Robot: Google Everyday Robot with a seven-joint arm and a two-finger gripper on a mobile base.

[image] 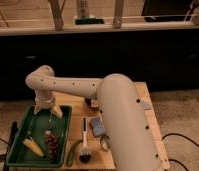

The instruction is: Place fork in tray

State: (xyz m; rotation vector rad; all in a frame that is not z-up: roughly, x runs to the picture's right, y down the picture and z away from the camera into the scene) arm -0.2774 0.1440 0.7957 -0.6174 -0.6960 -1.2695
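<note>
The dark green tray (63,119) lies on the left part of the wooden table. My gripper (47,109) hangs over the tray's far end, low above its floor. It is open, with its two pale fingers (56,111) spread apart and nothing visible between them. A thin pale utensil that looks like the fork (31,134) lies on the tray floor just in front of the gripper, apart from the fingers. The large cream arm reaches in from the lower right and hides much of the table's right half.
Inside the tray lie a yellow corn-like item (33,147) and dark grapes (52,143). Right of the tray are a green vegetable (72,153), a white-handled brush (84,131) with a dark head, a grey-blue block (97,125) and a small metal cup (104,144).
</note>
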